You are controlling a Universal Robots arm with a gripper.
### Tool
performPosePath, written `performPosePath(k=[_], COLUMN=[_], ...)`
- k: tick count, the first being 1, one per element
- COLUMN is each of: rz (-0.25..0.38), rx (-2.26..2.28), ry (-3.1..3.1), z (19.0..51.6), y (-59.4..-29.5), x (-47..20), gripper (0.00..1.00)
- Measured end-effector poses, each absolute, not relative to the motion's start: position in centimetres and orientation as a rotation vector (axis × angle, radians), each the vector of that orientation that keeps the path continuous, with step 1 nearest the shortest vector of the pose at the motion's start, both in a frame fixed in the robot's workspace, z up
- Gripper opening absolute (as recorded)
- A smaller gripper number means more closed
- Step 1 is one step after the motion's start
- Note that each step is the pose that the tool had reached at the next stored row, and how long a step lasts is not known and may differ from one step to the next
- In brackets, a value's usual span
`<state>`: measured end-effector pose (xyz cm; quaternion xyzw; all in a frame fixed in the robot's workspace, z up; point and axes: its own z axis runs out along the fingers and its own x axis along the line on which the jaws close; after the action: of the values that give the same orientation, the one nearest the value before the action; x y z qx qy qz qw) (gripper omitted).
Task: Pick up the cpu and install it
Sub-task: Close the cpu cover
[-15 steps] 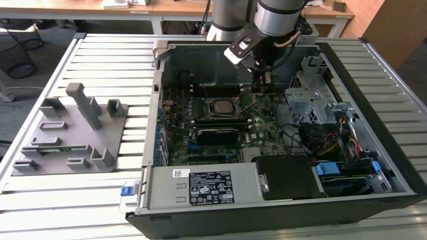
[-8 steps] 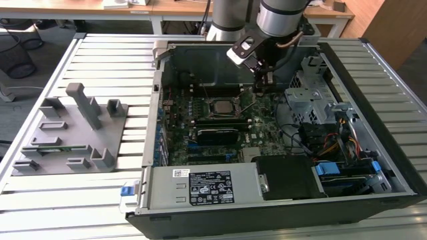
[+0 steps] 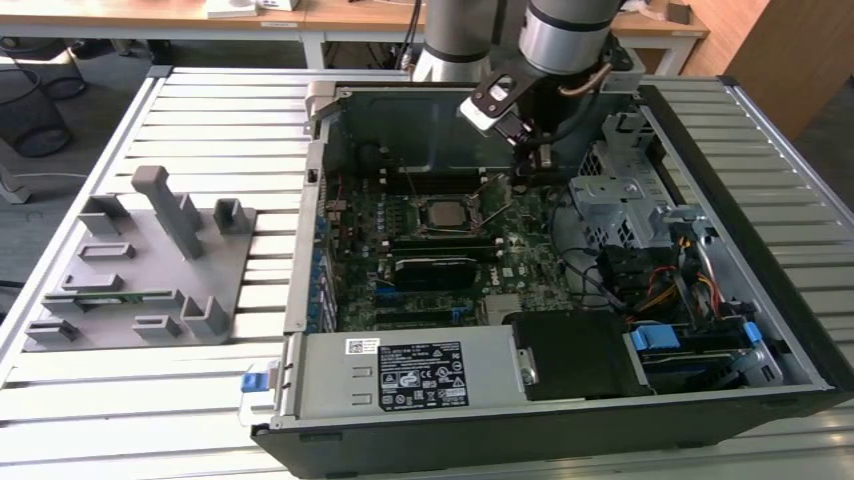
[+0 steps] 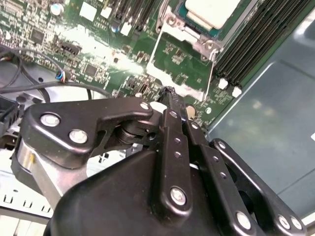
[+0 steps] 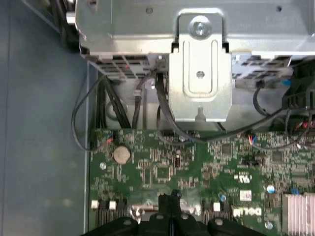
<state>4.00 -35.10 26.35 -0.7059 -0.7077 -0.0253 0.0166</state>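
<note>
- Midway through the install: the cpu (image 3: 443, 213) sits shiny side up in its socket at the centre of the exterior view, in the middle of the green motherboard (image 3: 534, 232).
- In the second wrist view the cpu (image 4: 211, 10) lies flat in the socket. The metal hold-down frame (image 4: 187, 33) is swung open just beside it, so the chip looks placed but not yet clamped.
- The gripper (image 3: 530, 158) hangs inside the computer case (image 3: 310, 150), above and to the right of the cpu in the exterior view, near it but apart.
- In both wrist views the jaws are pressed together with nothing between them. The gripper (image 4: 170, 93) points at the board close to the free end of the open frame.
- By this reading the pick-up and the setting-down are done, and closing the frame over the chip is what is left.
- The case lies open on a slatted grey metal tabletop (image 3: 200, 130).
- A grey holder rack (image 3: 147, 260) stands at the exterior view's left, with a thin green memory stick (image 3: 127, 296) lying in it.
- Beyond the tabletop, wooden desks (image 3: 160, 12) run along the top edge of the exterior view.
- A black wire bin (image 3: 34, 110) stands on the grey floor in the upper left corner.
</note>
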Motion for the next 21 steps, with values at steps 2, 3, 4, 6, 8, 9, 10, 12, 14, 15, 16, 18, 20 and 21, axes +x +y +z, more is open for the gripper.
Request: performPosePath(k=[2, 3, 4, 6, 8, 9, 10, 12, 14, 15, 16, 18, 20, 21], rz=[-0.072, -0.07, -0.069, -0.065, -0.061, -0.06, -0.059, -0.058, -0.057, -0.057, -0.056, -0.056, -0.056, -0.056], rx=[-2.191, -2.191, -2.19, -2.189, -2.187, -2.187, -2.186, -2.186, -2.185, -2.185, -2.185, -2.185, -2.185, -2.185], ry=[-2.197, -2.196, -2.195, -2.194, -2.192, -2.192, -2.191, -2.19, -2.19, -2.19, -2.19, -2.19, -2.19, -2.19], z=[26.3, 26.2, 26.2, 26.1, 25.9, 25.8, 25.7, 25.5, 25.2, 25.1, 25.0, 24.7, 24.4, 24.4], y=[-35.0, -35.0, -35.0, -34.9, -34.9, -34.8, -34.8, -34.7, -34.7, -34.7, -34.7, -34.7, -34.7, -34.7], x=[4.6, 4.8, 4.9, 5.2, 5.4, 5.4, 5.5, 5.5, 5.5, 5.5, 5.5, 5.5, 5.5, 5.5], gripper=[0.11, 0.11, 0.11, 0.11, 0.11, 0.11, 0.11, 0.11, 0.11, 0.11, 0.11, 0.11, 0.11, 0.11])
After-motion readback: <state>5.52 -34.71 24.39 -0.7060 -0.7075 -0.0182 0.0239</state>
